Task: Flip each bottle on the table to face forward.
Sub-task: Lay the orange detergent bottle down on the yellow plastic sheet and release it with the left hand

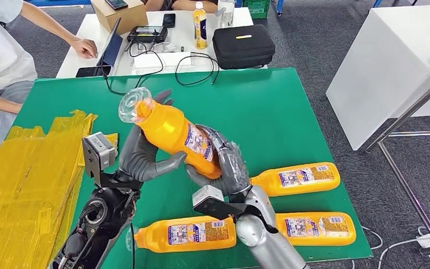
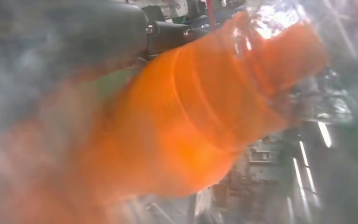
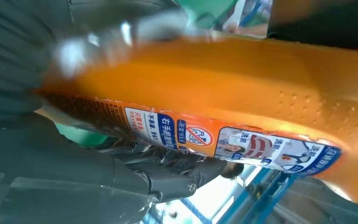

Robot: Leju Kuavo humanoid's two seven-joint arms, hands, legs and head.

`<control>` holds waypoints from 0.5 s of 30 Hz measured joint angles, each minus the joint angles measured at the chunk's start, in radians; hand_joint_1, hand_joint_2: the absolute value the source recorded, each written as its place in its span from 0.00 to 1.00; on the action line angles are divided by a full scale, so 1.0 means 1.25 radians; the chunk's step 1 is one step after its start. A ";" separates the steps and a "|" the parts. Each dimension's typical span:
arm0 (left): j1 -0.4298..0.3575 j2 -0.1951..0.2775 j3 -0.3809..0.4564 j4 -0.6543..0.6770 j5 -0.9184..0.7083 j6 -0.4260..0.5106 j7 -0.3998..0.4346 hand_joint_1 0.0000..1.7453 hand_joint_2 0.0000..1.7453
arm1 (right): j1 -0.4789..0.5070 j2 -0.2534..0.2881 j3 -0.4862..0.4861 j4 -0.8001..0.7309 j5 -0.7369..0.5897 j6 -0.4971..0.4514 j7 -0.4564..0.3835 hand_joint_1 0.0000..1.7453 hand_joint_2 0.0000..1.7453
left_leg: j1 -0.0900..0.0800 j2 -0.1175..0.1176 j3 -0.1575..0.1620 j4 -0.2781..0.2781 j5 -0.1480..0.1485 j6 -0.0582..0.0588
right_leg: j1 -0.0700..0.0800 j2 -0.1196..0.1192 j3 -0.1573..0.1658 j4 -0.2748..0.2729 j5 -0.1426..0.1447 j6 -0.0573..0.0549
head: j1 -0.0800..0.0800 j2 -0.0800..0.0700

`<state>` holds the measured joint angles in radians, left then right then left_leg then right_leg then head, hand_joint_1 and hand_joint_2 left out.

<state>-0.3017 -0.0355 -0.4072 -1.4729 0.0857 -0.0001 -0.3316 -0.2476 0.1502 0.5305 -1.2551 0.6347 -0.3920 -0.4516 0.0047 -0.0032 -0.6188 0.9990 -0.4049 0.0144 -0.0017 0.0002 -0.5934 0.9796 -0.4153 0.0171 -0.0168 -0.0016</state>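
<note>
An orange bottle (image 1: pixel 171 133) with a printed label is lifted above the green table (image 1: pixel 269 106), tilted, its clear cap pointing up and away. My left hand (image 1: pixel 141 154) grips its upper body and my right hand (image 1: pixel 224 162) grips its lower end. The left wrist view has the orange bottle (image 2: pixel 200 121) close and blurred. From the right wrist camera the bottle's label (image 3: pixel 223 140) is visible above my right hand's fingers (image 3: pixel 168 175). Three more orange bottles lie on the table: one front centre (image 1: pixel 187 234), one front right (image 1: pixel 316 228), one right (image 1: pixel 298 179).
Crumpled yellow sheets (image 1: pixel 28 179) cover the table's left side. A person (image 1: pixel 0 50) sits at the far left by a white desk (image 1: pixel 89 33) with a black case (image 1: pixel 242 46), cables, and a standing bottle (image 1: pixel 200 25). A white block (image 1: pixel 392 61) stands right.
</note>
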 joint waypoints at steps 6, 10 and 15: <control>-0.001 0.000 0.004 0.007 0.004 -0.001 0.000 0.00 1.00 | -0.017 0.002 0.029 0.031 0.024 -0.014 0.014 1.00 1.00 | 0.000 0.000 0.000 0.000 0.000 0.000 | 0.000 0.000 0.000 0.000 0.000 0.000 | 0.000 0.000; -0.001 0.000 0.006 0.009 0.006 -0.002 0.000 0.00 1.00 | -0.022 0.003 0.037 0.043 0.028 -0.015 0.015 1.00 1.00 | 0.000 0.000 0.000 0.000 0.000 0.000 | 0.000 0.000 0.000 0.000 0.000 0.000 | 0.000 0.000; -0.002 0.000 0.007 0.009 0.010 -0.005 0.001 0.00 1.00 | -0.024 0.003 0.043 0.048 0.040 -0.018 0.017 1.00 1.00 | 0.000 0.000 0.000 0.000 0.000 0.000 | 0.000 0.000 0.000 0.000 0.000 0.000 | 0.000 0.000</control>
<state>-0.3039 -0.0355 -0.3986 -1.4611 0.0980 -0.0064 -0.3308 -0.2776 0.1545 0.5840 -1.1948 0.6847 -0.4139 -0.4299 0.0046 -0.0033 -0.6189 0.9991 -0.4050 0.0145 -0.0018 0.0003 -0.5934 0.9795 -0.4153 0.0171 -0.0168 -0.0015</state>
